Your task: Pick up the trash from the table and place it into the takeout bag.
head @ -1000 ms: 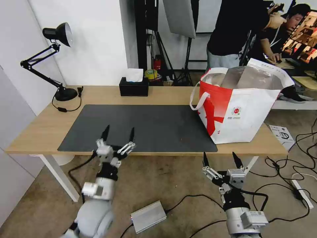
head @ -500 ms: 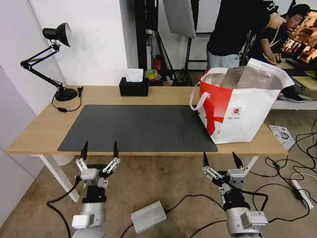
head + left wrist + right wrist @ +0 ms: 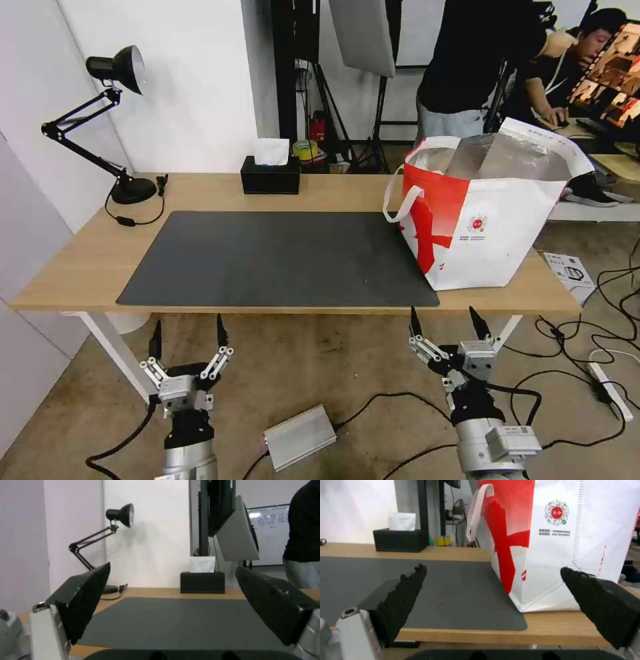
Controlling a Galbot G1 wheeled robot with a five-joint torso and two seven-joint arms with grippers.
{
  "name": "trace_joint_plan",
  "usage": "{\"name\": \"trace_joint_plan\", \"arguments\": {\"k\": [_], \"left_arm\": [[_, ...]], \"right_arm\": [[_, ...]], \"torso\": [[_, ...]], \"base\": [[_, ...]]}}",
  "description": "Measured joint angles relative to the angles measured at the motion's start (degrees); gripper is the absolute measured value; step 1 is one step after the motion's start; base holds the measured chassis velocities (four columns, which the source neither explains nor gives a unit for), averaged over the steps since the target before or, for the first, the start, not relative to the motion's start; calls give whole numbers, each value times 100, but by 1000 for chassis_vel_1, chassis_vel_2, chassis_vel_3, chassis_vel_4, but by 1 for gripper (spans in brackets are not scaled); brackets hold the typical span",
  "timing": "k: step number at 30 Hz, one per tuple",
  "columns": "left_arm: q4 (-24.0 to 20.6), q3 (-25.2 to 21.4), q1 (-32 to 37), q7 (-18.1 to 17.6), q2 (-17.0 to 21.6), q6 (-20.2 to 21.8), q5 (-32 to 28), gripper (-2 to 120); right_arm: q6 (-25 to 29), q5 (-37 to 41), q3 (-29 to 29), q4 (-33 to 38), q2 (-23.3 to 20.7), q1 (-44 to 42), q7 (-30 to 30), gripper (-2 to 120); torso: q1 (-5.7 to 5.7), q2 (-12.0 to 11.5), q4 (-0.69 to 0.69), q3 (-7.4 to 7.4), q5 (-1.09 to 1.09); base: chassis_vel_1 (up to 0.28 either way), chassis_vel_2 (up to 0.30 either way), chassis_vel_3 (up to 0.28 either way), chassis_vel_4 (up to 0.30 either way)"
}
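Note:
The takeout bag stands open on the right end of the table, with its red panel toward the dark grey mat and its foil lining showing. No trash shows on the table; it is out of view. My left gripper hangs open and empty short of the table's front edge, left of centre. My right gripper is open and empty short of the front edge, just before the bag. In the left wrist view the left gripper faces the mat; in the right wrist view the right gripper faces the bag.
A black desk lamp stands at the table's far left and a black tissue box at the back middle. On the floor lie a silver box, a small white carton and loose cables.
My left gripper has come back off the mat's front edge and sunk a little, drifting left, still open. The right gripper and the bag have not moved.

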Motion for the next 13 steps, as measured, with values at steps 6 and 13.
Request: {"name": "trace_joint_plan", "arguments": {"k": [6, 13], "left_arm": [[-18, -84, -53, -1, 47, 0, -20, 100], [-43, -101, -50, 3, 53, 0, -33, 100]], "right_arm": [[0, 0, 0, 0, 0, 0, 0, 100], [0, 0, 0, 0, 0, 0, 0, 100]], "torso": [[0, 0, 0, 0, 0], [0, 0, 0, 0, 0]], "base": [[0, 0, 0, 0], [0, 0, 0, 0]]}}
